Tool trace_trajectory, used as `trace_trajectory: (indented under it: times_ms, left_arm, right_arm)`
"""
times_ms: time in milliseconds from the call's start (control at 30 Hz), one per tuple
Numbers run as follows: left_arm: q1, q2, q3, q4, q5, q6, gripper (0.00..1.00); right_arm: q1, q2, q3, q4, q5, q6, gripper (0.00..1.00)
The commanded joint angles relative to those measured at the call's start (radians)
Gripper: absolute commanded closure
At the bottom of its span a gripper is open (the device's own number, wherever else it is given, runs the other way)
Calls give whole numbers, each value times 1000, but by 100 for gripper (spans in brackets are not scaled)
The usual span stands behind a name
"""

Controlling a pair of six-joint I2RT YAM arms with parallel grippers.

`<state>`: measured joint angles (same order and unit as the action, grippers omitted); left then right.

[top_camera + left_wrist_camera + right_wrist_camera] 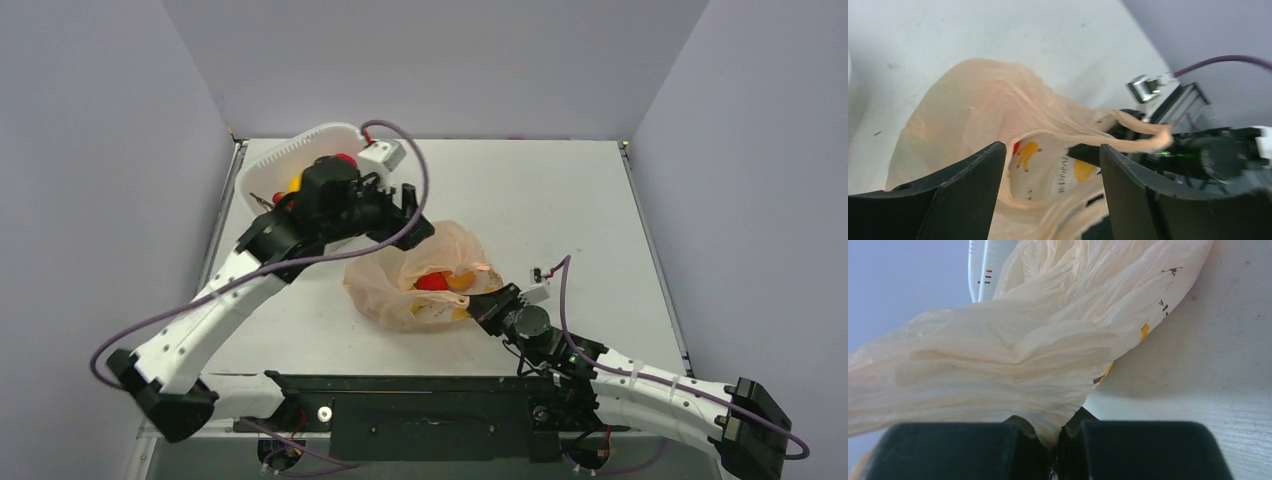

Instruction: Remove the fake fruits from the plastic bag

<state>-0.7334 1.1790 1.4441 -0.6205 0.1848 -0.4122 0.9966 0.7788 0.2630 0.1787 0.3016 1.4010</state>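
At the far left of the pale, matte tabletop (560, 200) stands a white plastic basket (262, 170) with a curved, slotted rim. Something red and something yellow show inside it, half hidden by the left arm. The left end effector (415, 222) hangs over the far-left edge of the plastic bag (385, 285), its two black, wedge-shaped fingers (963, 185) spread wide above the bag's open mouth. The bag is thin, translucent peach film, crinkled into soft folds. It lies slumped on the middle of the tabletop and carries yellow and dark printed marks. Through its mouth the fake fruits (432, 282) show as one glossy, rounded red piece with yellow pieces beside it, all inside the bag. At the bag's right rim the right end effector (484, 303) is pressed together on a bunched, pleated fold of the film. In the right wrist view that fold runs down into the seam between the blocky black fingers (1148, 450).
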Motion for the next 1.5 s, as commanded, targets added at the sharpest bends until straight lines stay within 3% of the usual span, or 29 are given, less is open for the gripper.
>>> trace_trajectory:
  times_ms: [0,133,233,467,767,933,967,1033,1100,1133,1167,1233,1467]
  left_arm:
    - [-46,246,101,-192,-102,221,34]
    - [-81,322,93,-207,-157,271,34]
    - [-121,307,-2,-124,-204,267,34]
    - [-234,292,-134,-13,-472,261,33]
    - [-284,307,-175,5,-746,300,33]
    - [-278,402,-123,-59,-791,306,33]
    - [-274,426,-115,-64,-793,301,35]
    - [-260,454,-72,-81,-785,286,49]
    - [-240,459,-41,-81,-761,266,71]
    - [-234,456,-32,-69,-731,259,76]
    - [-217,446,-16,-60,-713,245,89]
    - [-192,425,7,-24,-663,226,100]
    - [-33,339,52,130,-316,142,100]
  right_arm:
    - [1,-48,41,-17,51,-45,100]
    - [-5,-54,45,-24,50,-51,100]
    - [-6,-52,38,-20,47,-45,100]
    - [-15,-52,18,-2,33,-34,100]
    - [-22,-89,5,-8,28,-28,100]
    - [-23,-109,-1,-23,33,-25,100]
    - [-23,-117,-1,-29,36,-28,100]
    - [-23,-129,-1,-47,44,-38,100]
    - [-23,-141,-4,-72,54,-44,100]
    - [-24,-149,-4,-78,56,-46,100]
    - [-24,-154,-7,-88,60,-48,100]
    - [-23,-166,-15,-97,65,-48,100]
    - [-23,-206,-35,-157,75,-82,100]
